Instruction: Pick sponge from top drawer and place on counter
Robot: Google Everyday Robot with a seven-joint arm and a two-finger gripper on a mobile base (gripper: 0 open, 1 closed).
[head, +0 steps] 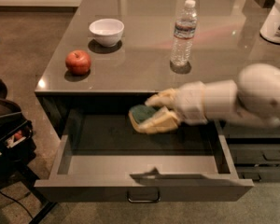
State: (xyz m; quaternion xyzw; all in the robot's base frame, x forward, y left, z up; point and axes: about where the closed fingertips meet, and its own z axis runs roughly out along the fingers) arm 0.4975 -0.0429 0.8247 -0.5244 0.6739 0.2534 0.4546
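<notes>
The tool [155, 112] grips the sponge [141, 112] above the open top drawer [144, 188], green face up, long axis roughly left-right.

Office kitchenette or break area, can't tell which exactly: glossy grey counter [140, 55] with a white bowl [106, 31], red apple [78, 61], water bottle [183, 34] and a white tub [276, 17] at the far right edge; grey top drawer [142, 189] open under it, darker lower drawers [263, 155] at right; brownish floor [23, 45]; dark cart-like gear [7, 129] at left. Robot gripper [148, 113] over the open drawer, just below the counter edge, clamped on the sponge [141, 112]
</notes>
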